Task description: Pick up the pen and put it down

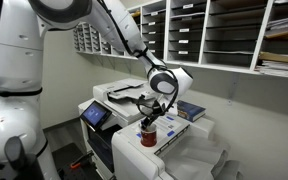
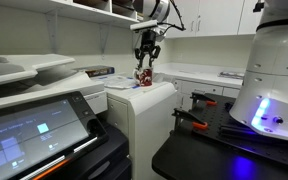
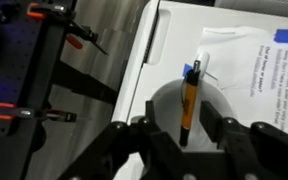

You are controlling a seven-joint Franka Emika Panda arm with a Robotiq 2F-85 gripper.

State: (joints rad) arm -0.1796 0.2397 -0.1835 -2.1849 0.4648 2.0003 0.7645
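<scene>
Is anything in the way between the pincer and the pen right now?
Nothing visible. In the wrist view the pen sits in the gap of the open pincer, over the red cup, with no object between pincer and pen.

The cup [image 1: 149, 136] stands on the copier [image 1: 189, 137], just beside one edge, with the pen [image 3: 188, 98] upright in it. The claw [image 1: 153, 117] hangs directly above the cup, jaws spread either side of the pen. The book [image 1: 191, 110] lies flat behind the cup, toward the far edge.
</scene>
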